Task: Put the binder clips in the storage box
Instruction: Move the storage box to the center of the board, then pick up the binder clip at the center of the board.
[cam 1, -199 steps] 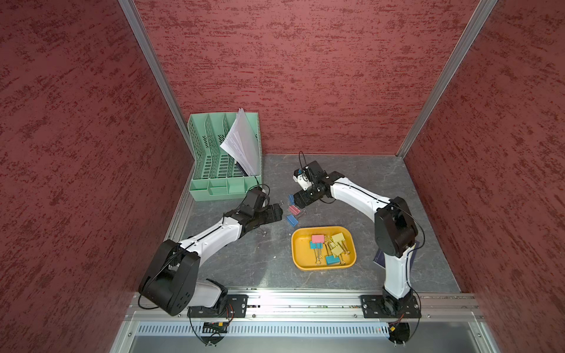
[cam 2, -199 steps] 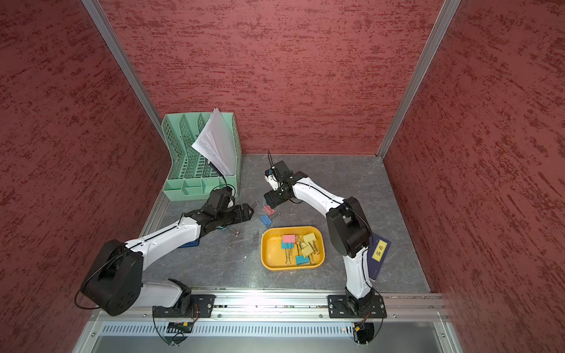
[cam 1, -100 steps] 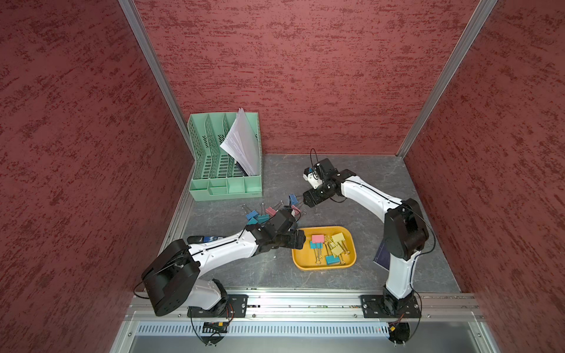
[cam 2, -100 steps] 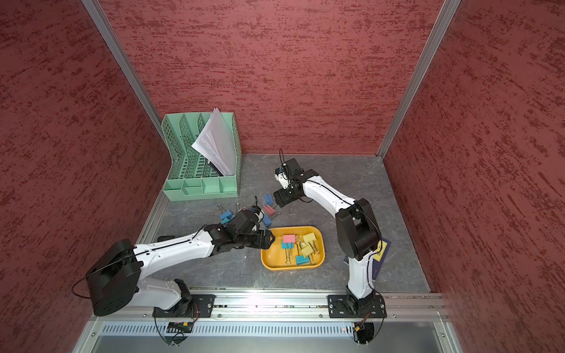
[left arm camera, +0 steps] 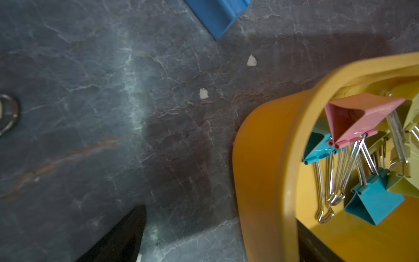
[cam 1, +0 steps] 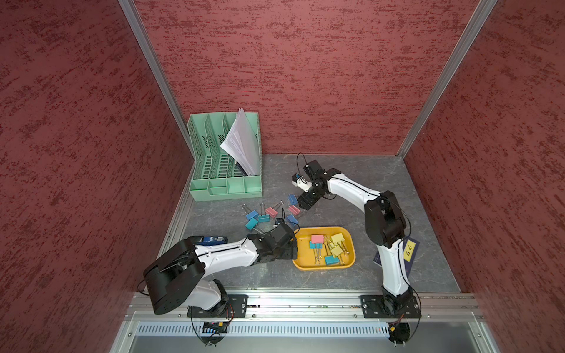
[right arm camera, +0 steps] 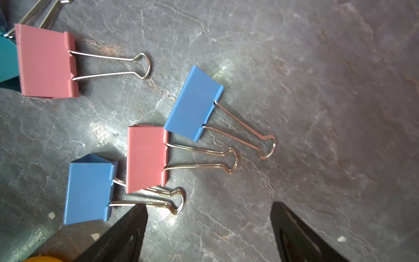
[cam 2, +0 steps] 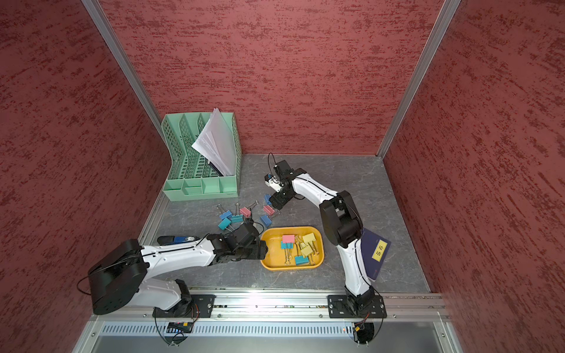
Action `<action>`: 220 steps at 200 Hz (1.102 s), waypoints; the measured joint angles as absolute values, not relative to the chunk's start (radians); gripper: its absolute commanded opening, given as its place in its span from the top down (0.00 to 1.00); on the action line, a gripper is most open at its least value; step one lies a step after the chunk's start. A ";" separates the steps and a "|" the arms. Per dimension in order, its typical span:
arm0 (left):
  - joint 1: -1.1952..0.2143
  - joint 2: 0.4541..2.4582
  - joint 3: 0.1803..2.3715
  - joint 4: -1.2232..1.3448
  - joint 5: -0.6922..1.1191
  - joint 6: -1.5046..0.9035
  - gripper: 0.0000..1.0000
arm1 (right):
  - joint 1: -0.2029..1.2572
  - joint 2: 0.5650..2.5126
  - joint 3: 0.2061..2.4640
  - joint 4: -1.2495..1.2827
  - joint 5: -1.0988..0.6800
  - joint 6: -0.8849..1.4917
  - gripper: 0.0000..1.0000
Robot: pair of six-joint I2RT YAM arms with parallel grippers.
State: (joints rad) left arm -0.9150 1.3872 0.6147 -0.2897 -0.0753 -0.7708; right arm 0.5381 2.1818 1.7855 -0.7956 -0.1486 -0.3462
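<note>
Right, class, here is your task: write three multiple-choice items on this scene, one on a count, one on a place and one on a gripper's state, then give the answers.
1. How many pink binder clips lie in the yellow storage box?
A one
B three
C none

2. The white papers stand in:
A the storage box
B the mint-green file organizer
C neither

3. The right gripper is:
A shut on a clip
B shut on the papers
C open, holding nothing

Answers:
1 A, a single pink body shows there.
2 B, they lean in one of its slots.
3 C, its fingers stand wide apart, gripping nothing.
</note>
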 measured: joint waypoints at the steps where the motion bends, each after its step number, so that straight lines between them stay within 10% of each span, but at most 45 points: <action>1: -0.913 1.386 0.614 -0.290 -0.077 -0.772 0.09 | 0.538 2.184 1.788 -0.796 -0.149 -0.345 0.09; 110: -0.867 1.287 0.538 -0.313 -0.099 -0.796 0.08 | 0.454 2.459 2.217 -0.888 -0.042 -0.176 0.10; 220: -0.866 1.262 0.514 -0.290 -0.092 -0.788 0.08 | 0.476 2.289 1.847 -0.832 0.070 -0.116 0.11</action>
